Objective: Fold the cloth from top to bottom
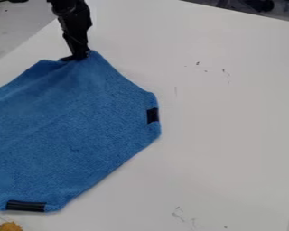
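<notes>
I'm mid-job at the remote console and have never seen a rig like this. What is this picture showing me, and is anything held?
You are looking down at a slant from a fixed camera. The black machine entering at the upper left is a robot arm; its black two-finger gripper is its hand. Below it, a blue fabric cloth lies on a white tabletop, with one black strip at its right edge and another near the bottom. A fuzzy yellow-orange object sits at the lower left. The gripper is at the cloth's top edge, and it holds the fabric.
</notes>
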{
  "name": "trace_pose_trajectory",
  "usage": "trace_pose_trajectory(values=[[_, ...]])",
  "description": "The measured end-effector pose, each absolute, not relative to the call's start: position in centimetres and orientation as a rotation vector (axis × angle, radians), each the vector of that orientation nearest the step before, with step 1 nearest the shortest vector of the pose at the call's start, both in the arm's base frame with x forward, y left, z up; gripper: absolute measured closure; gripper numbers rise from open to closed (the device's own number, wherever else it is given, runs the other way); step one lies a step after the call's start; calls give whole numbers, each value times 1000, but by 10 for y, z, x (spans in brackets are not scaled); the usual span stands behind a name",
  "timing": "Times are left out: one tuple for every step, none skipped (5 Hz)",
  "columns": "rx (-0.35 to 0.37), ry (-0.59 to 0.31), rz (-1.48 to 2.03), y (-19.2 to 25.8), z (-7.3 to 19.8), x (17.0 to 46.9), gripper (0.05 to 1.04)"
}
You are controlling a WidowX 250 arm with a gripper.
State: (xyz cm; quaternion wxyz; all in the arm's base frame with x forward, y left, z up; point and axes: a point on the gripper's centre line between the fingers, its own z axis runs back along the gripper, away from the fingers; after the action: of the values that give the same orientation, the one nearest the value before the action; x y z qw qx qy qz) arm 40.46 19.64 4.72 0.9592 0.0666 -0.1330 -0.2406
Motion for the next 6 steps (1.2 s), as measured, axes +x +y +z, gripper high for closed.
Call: trace_pose_trajectory(values=[[172, -283, -486, 190, 66, 385, 1019], [241, -315, -460, 180, 94, 354, 1020], [244, -312, -417, 164, 98, 321, 1020], [198, -289, -385, 147, 86, 292, 1020], [130, -246, -330, 133, 59, 258, 1020], [94, -220, -287, 126, 37, 236, 1020]])
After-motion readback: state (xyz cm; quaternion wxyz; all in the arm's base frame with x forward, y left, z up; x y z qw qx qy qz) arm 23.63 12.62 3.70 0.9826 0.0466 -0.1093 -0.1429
